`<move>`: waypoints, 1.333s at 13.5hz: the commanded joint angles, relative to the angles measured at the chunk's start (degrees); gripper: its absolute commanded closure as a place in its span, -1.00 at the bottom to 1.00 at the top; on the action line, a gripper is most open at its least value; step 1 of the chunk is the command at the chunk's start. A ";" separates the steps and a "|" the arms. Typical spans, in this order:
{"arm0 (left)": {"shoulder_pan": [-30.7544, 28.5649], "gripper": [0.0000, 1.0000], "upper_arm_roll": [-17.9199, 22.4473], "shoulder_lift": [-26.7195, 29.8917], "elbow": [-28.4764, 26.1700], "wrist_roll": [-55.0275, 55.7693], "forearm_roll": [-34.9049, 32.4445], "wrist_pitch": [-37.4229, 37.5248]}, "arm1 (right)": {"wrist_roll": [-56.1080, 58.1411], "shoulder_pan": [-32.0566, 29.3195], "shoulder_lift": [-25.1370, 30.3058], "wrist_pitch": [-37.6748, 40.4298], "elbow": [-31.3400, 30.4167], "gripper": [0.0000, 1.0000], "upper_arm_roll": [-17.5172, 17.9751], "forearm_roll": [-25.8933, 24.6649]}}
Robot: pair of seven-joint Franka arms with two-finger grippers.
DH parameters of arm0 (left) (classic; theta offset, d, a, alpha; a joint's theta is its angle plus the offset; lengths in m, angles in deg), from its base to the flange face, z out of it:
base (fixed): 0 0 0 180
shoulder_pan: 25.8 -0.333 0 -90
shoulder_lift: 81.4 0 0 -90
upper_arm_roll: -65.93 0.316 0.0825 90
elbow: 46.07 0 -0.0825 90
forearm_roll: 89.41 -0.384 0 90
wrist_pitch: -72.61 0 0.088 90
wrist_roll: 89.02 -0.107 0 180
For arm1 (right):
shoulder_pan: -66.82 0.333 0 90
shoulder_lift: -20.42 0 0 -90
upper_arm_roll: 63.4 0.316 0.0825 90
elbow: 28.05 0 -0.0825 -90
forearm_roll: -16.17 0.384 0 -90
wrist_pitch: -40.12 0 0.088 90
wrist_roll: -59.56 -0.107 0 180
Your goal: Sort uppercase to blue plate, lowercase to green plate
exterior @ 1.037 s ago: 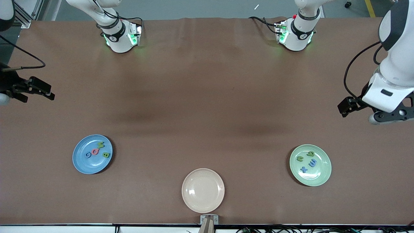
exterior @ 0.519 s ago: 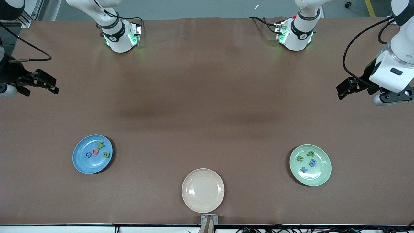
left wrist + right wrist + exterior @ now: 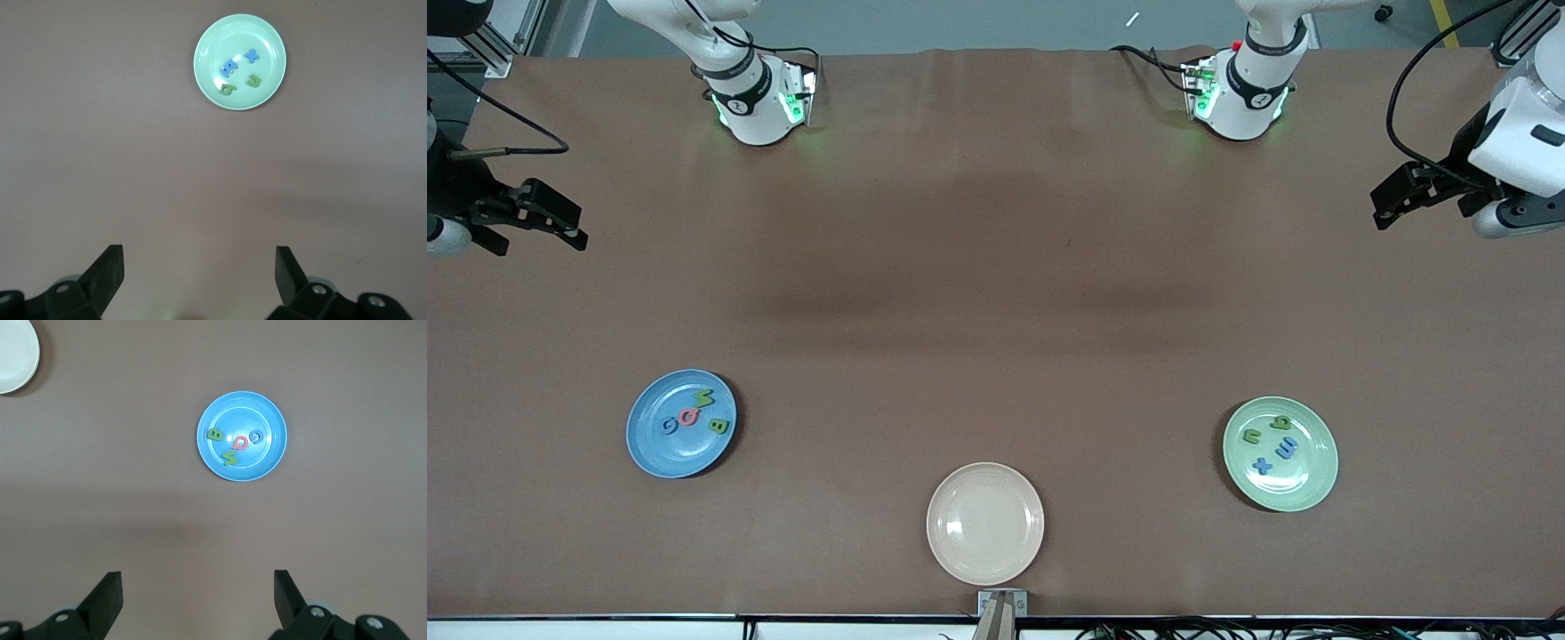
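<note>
Front view: left gripper & right gripper pulled back since prev, fingers wide, empty.

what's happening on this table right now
Nothing is being handled. The letters look sorted: four capitals lie on the blue plate, four small letters on the green plate, and the cream plate is bare. The left gripper and right gripper hang open over the table's ends, holding nothing.

The cream plate is cut off by the right wrist view's edge.
</note>
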 commanded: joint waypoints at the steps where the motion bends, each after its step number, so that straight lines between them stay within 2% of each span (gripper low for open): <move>1: 0.37 -1.00 0.93 3.90 -4.84 -1.06 2.14 -0.92 | -1.40 -0.32 1.23 0.26 -0.81 -1.00 0.31 -0.86; 2: 0.80 -1.00 1.72 4.95 -5.98 -1.06 2.58 -1.18 | -1.40 -0.40 1.14 0.17 -0.80 -1.00 0.31 -0.86; 4: 4.83 -1.00 5.84 6.89 -8.45 -1.15 2.68 -2.06 | -1.40 -0.41 1.05 0.25 -0.89 -1.00 0.31 -0.86; 5: 4.76 -1.00 5.86 6.98 -8.72 -1.33 2.68 -2.06 | -1.40 -0.32 1.05 0.26 -0.72 -1.00 0.31 -0.86; 8: 2.84 -1.00 4.89 6.72 -8.37 -3.25 4.95 -2.24 | -1.40 -0.49 1.05 1.21 -0.63 -1.00 0.23 -0.86; 12: 1.78 -1.00 2.70 5.84 -6.53 -3.52 5.49 -2.68 | -0.96 -0.58 -0.70 1.84 5.52 -1.00 0.23 -0.95; 14: -0.33 -1.00 0.33 4.53 -5.12 -3.44 5.40 -2.50 | -0.87 -1.19 -0.79 1.84 5.70 -1.00 0.14 -0.60; 18: -0.60 -1.00 0.23 2.94 -2.75 -3.70 5.05 -2.50 | -0.87 -0.85 -0.97 2.89 5.61 -1.00 0.31 -1.82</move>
